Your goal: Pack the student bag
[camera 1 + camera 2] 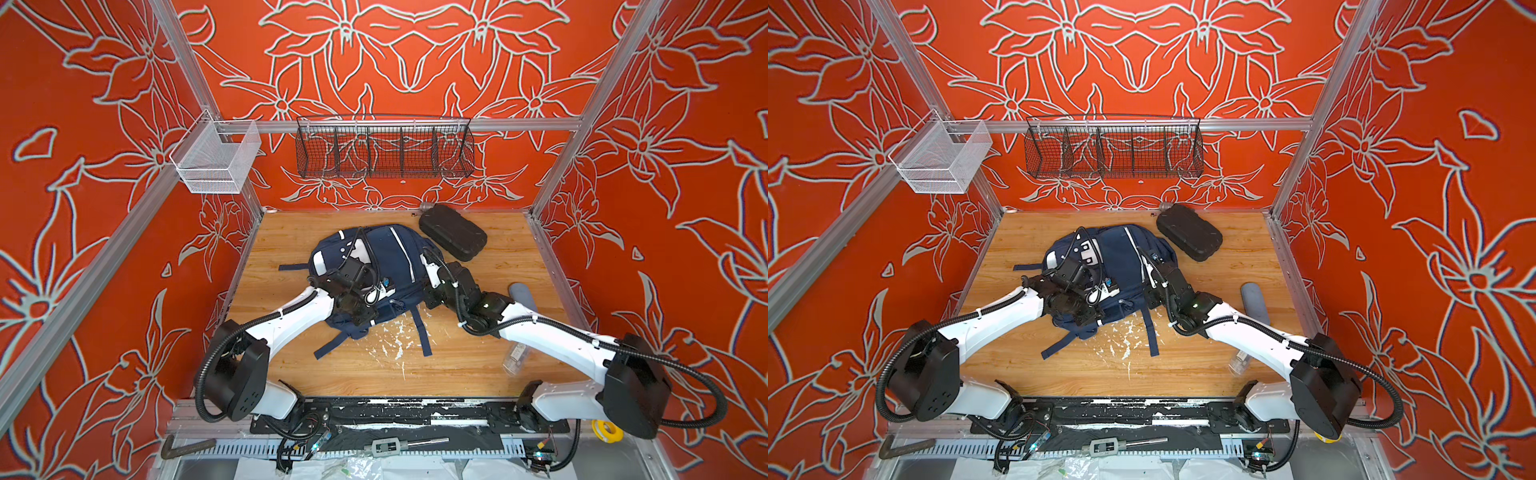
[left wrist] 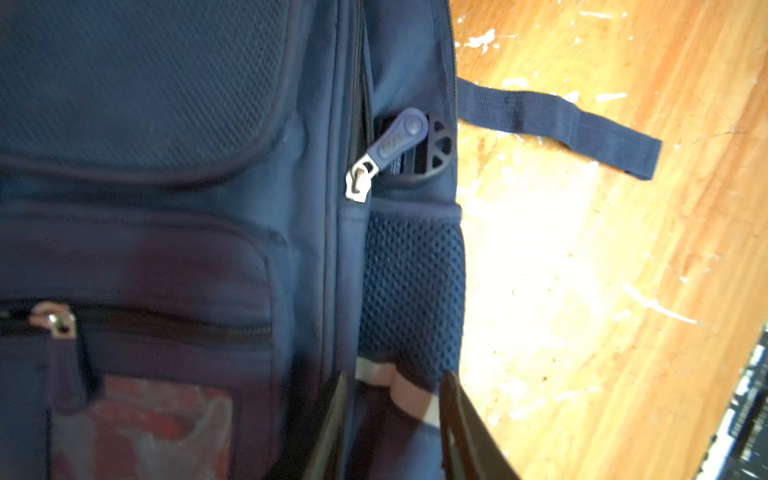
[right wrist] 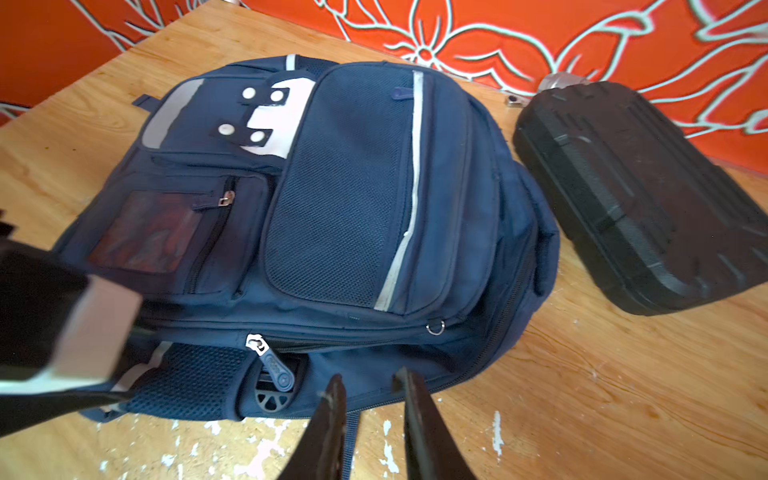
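A navy student bag [image 1: 386, 266] lies flat, front pockets up, in the middle of a wooden bench [image 1: 519, 266], and shows in both top views. A black hard case [image 1: 453, 232] sits just beside the bag, toward the back wall. We see both arms reaching in to the bag.

The left tool [image 2: 395, 386] has its jaws partly apart, straddling the bag's side edge next to the mesh pocket [image 2: 411, 282]. We cannot tell whether they pinch the fabric. The right tool [image 3: 369, 376] has its jaws narrowly apart and empty. It hovers at the bag's edge, near the blue zipper pull [image 3: 276, 370].

The main zip looks closed, with its slider parked beside the mesh pocket. We judge the step in hand to be opening that zip. To do it well, we would have the left tool pin the fabric firmly by the slider and the right tool close on the flat pull tab. We would then draw along the zip line, not upward, so the soft bag neither bunches nor slides.
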Robot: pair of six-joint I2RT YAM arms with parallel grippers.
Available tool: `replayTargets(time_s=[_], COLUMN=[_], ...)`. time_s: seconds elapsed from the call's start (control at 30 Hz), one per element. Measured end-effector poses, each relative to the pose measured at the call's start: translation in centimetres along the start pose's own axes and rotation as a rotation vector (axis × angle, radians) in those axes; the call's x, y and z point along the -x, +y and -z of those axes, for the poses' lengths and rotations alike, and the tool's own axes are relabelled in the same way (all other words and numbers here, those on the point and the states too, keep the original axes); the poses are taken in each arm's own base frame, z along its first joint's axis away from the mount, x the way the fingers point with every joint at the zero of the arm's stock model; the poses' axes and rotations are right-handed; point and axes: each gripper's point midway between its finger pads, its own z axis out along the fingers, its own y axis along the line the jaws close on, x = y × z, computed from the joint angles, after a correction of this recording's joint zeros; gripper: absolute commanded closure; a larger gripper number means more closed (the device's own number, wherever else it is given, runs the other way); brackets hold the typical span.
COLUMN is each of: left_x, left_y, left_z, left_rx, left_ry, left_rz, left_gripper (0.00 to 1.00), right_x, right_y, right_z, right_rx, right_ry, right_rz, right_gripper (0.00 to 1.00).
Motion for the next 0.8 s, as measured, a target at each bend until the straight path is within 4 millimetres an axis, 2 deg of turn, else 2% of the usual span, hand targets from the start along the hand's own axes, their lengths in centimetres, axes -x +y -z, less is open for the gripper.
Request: replayTargets(time_s=[0.13, 0.23, 0.3, 0.37, 0.4, 0.47, 0.5, 0.53, 0.57, 0.6, 0.67, 0.8], left_x=[1.1, 1.5, 1.6, 1.4, 1.3, 1.3, 1.4, 1.4, 1.5, 1.6, 1.6, 1.8], left_y=[1.4, 1.7, 1.7, 1.8, 1.9, 2.2, 2.6, 3.0, 3.3, 3.5, 3.7, 3.6], left_z=[-1.7, -3.0, -3.8, -4.3, -4.5, -4.7, -4.7, -4.6, -4.5, -4.5, -4.4, -3.3], left_rx=[0.064, 0.088, 0.100, 0.117, 0.126, 0.151, 0.171, 0.190, 0.204, 0.214, 0.223, 0.245], left_ry=[0.030, 0.070, 0.091, 0.115, 0.124, 0.133, 0.132, 0.131, 0.132, 0.131, 0.129, 0.093], left_rz=[-0.035, -0.056, -0.068, -0.079, -0.082, -0.086, -0.084, -0.079, -0.074, -0.075, -0.077, -0.094], left_gripper=[0.59, 0.57, 0.47, 0.45, 0.49, 0.69, 0.85, 0.95, 1.00, 1.00, 1.00, 1.00], right_x=[-0.7, -1.5, -1.7, -1.7, -1.8, -1.9, -2.0, -2.1, -2.4, -2.7, -3.5, -5.1], right_y=[0.1, -0.2, -0.4, -0.6, -0.7, -0.7, -0.6, -0.5, -0.2, 0.2, 1.1, 2.6], right_z=[0.0, 0.2, 0.4, 0.7, 0.8, 0.7, 0.6, 0.5, 0.4, 0.1, -0.3, -1.2], right_rx=[0.027, 0.031, 0.032, 0.033, 0.034, 0.042, 0.051, 0.062, 0.080, 0.105, 0.160, 0.247], right_ry=[0.002, 0.012, 0.008, 0.001, -0.002, -0.002, 0.001, 0.006, 0.013, 0.025, 0.042, 0.077], right_rz=[0.002, 0.004, 0.006, 0.008, 0.008, 0.004, 0.005, 0.003, 0.005, 0.012, 0.018, -0.013], right_gripper=[0.72, 0.71, 0.62, 0.54, 0.54, 0.62, 0.68, 0.73, 0.78, 0.80, 0.80, 0.73])
